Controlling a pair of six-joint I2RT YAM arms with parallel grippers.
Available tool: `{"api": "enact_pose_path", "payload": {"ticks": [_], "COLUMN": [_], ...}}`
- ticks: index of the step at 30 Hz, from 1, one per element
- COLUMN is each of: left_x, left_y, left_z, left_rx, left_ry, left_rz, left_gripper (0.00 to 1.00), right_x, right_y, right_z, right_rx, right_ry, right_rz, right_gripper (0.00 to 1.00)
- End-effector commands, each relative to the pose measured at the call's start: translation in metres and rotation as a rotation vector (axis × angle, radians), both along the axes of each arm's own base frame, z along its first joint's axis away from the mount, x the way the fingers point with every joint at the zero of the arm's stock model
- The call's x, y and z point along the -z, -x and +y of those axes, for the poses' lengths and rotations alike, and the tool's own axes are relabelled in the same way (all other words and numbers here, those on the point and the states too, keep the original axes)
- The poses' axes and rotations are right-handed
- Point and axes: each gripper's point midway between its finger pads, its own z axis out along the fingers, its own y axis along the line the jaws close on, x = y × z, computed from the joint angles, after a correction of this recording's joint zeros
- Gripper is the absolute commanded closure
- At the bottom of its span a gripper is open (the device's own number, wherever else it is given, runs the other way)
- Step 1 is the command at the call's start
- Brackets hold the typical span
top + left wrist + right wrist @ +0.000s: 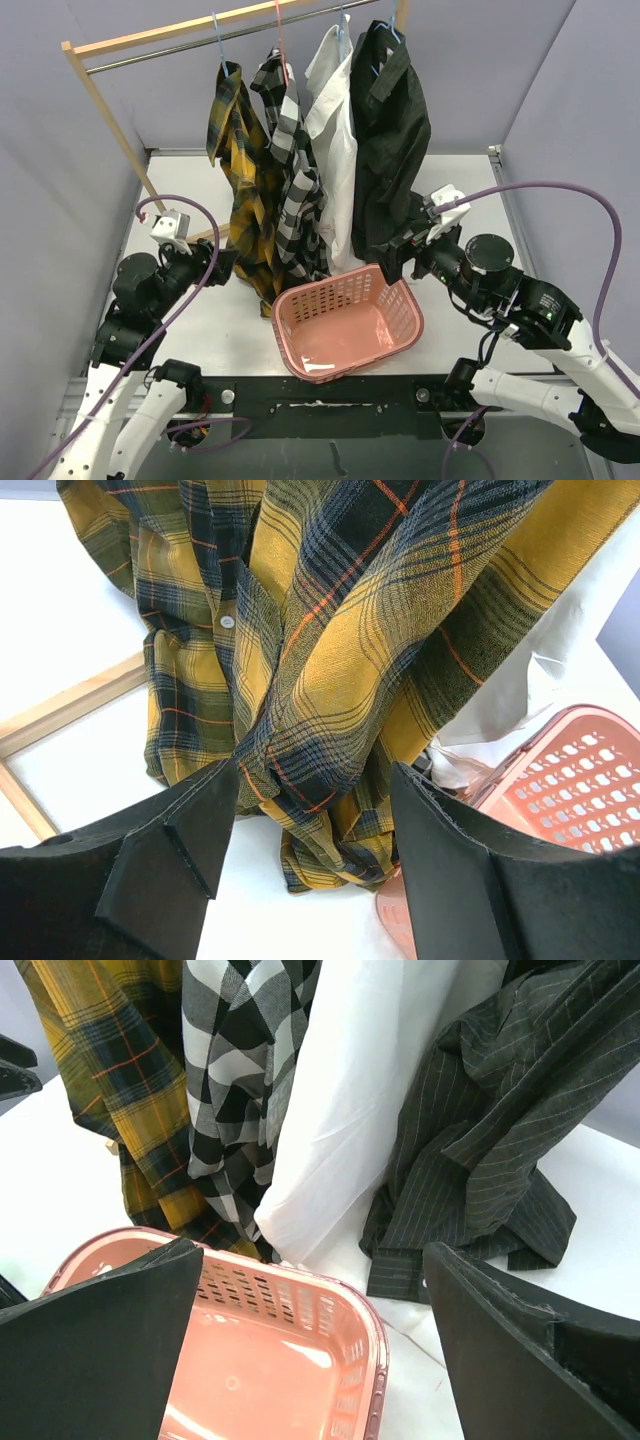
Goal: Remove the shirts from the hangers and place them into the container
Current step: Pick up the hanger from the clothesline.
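Shirts, all four, hang on their hangers and none lies in the container [398,308], so I judge the first removal to be in hand. Nearest, at lower centre of the top view, the pink container holds nothing and sits on the tabletop [230,320], just in front of the hems. At the left of that view, the left gripper [315,780] has its jaws part open just short of the yellow plaid shirt [245,190], not yet pinching it. The right gripper [312,1260] hovers by the container's far right corner, jaws spread wide on nothing, facing the white shirt [340,1110] and the black shirt [480,1130]. Next, the right jaws need to close on the black shirt and draw it off its light-blue hanger [218,45]. The white shirt presses against it and may drag along. Farthest back, the hook could cling to the metal rail [150,55].
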Motion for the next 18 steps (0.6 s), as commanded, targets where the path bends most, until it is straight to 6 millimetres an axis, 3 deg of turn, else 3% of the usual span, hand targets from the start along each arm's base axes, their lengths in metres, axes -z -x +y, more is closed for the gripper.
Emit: {"api": "enact_pose_path", "payload": {"ticks": [1,18], "left_x": [-0.016,-0.017], "left_y": [-0.004,-0.004], "left_z": [-0.003,-0.004], "left_rx": [0.01,0.014], "left_ry": [0.018,0.021], "left_rz": [-0.055,-0.06], "left_gripper": [0.4,0.4], "right_x": [-0.003,0.03], "right_y": [-0.002,0.0], "right_z": [0.002,-0.003], "right_rx": [0.009,0.011], "right_ry": [-0.034,0.046], "right_rz": [-0.009,0.036], "right_gripper": [0.02,0.02]}}
